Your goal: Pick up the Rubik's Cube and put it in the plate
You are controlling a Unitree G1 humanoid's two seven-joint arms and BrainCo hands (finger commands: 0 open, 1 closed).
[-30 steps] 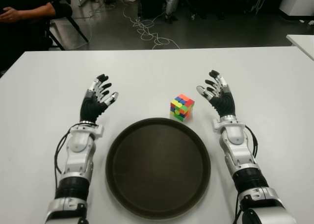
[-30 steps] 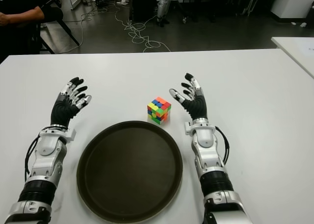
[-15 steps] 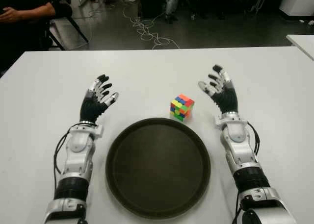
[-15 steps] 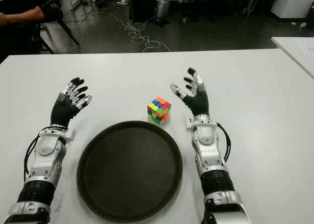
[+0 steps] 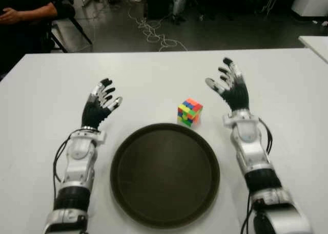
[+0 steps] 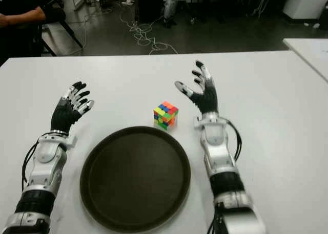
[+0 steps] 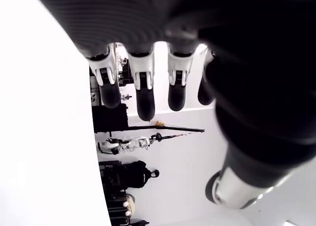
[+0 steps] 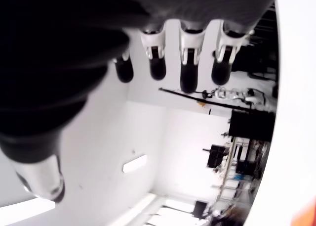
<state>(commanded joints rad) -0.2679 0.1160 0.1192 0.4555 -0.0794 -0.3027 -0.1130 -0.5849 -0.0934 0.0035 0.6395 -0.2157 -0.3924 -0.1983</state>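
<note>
Cube (image 5: 190, 112): sits on table (image 5: 46, 90), just past plate (image 5: 165, 174) rim
Right hand (image 5: 229, 85): fingers spread, empty, beside cube
Left hand (image 5: 100, 103): relaxed, empty, left of plate
Risk: sloppy pinch probably knocks cube away

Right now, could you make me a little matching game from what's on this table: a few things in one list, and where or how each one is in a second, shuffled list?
Things:
1. Rubik's Cube
2. plate
3. left hand
4. right hand

Places or states:
A. dark, round, bare, between the two forearms
B. on the white table, just beyond the plate's far rim
C. fingers spread, holding nothing, to the right of the cube
D. fingers spread, holding nothing, left of the plate's far edge

Pairs: 1-B, 2-A, 3-D, 4-C
</note>
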